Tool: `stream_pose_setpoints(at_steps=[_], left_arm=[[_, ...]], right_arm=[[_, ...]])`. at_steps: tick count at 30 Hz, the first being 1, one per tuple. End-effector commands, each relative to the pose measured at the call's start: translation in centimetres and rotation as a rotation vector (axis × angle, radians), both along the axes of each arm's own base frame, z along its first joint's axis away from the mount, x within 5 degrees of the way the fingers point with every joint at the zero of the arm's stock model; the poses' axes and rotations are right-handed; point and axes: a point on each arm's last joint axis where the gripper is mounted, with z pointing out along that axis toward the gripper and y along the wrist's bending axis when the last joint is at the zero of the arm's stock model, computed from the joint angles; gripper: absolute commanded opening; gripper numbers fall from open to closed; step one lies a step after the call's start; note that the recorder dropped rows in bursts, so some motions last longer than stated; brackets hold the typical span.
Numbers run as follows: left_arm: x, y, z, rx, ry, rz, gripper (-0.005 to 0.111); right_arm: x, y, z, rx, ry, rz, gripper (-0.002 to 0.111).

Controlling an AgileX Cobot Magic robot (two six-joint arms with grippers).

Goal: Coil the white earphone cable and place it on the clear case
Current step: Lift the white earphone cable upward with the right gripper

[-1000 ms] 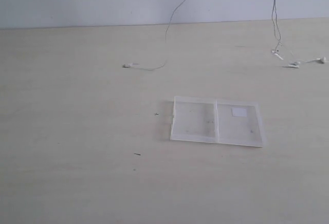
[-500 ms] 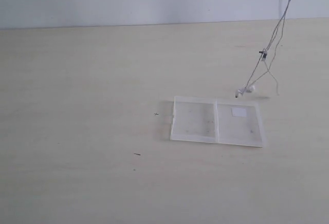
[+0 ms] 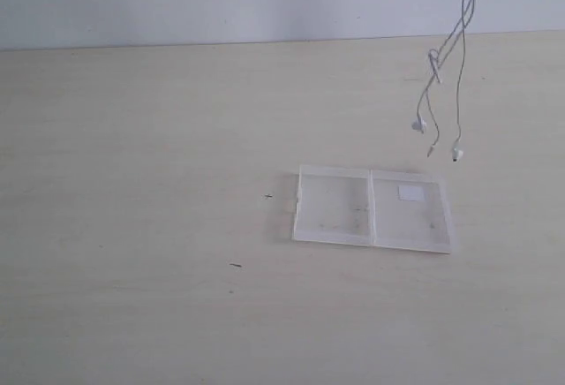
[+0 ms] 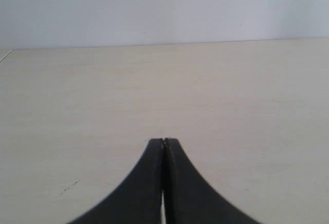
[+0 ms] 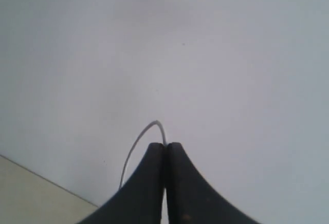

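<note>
Worktop (image 3: 132,182) carries the clear case (image 3: 371,210), which lies flat with both panels facing up, right of centre in the exterior view; a small white sticker (image 3: 410,192) sits on its right panel. Nothing rests on the case, so it is free to receive the coil.

White earphone cable (image 3: 461,41) hangs in several strands from above the frame, beyond the case's far right corner. It is not coiled. Hanging it off the worktop probably lets the strands gather side by side.

Right pincer (image 5: 165,147) is closed on a bend of the cable (image 5: 134,149), well above the worktop. Left pincer (image 4: 163,142) is closed on nothing, low over bare worktop.

Earbuds (image 3: 418,124) dangle at the lowest strand ends and appear to be clear of the surface. Two small dark specks (image 3: 235,265) lie left of the case and obstruct nothing.
</note>
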Motion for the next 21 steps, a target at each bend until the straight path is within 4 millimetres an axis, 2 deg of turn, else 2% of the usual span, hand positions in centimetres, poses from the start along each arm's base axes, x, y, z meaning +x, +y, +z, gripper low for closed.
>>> stream_pose_setpoints(at_steps=[1,5,12,15,21], left_arm=[[0.0,0.0,0.1,0.0,-0.011,-0.006,0.0],[0.0,0.0,0.1,0.0,-0.011,-0.006,0.0],[0.0,0.0,0.2,0.027,-0.016,-0.007,0.0],[0.1,0.0,0.9,0.064,-0.096,-0.017,0.0],[0.2,-0.3,2.5,-0.047,-0.286,-0.031,0.0]], right_arm=[[-0.8,0.2,1.0,0.065,-0.058,0.051,0.0],[-0.9,1.0,1.3,0.142,-0.07,0.13,0.0],[-0.2,2.3,0.6,0.174,-0.022,0.215,0.0],[0.1,2.7,0.4,0.201,-0.002,0.242,0.0],[-0.3,3.4,0.5,0.236,0.01,0.325,0.0]])
